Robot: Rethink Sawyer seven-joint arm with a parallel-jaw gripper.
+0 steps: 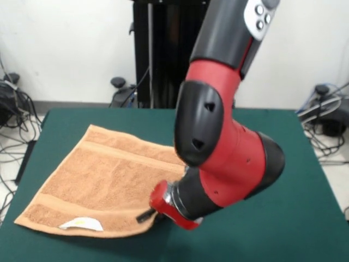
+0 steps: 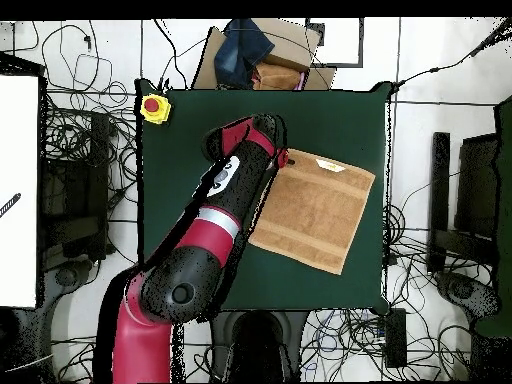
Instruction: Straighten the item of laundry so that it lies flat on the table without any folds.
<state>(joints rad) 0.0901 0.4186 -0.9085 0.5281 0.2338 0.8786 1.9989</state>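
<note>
Gripper (image 1: 148, 214) low at the near right corner of the towel (image 1: 103, 180)

Towel lies nearly flat on the table's (image 1: 305, 218) left half, turned diagonal, spreading left and far from the gripper; label (image 1: 80, 224) on its near edge. Whether the fingers are apart or pinching cloth I cannot tell; overhead shows most of the outline, the front view hides the right edge behind the arm
</note>
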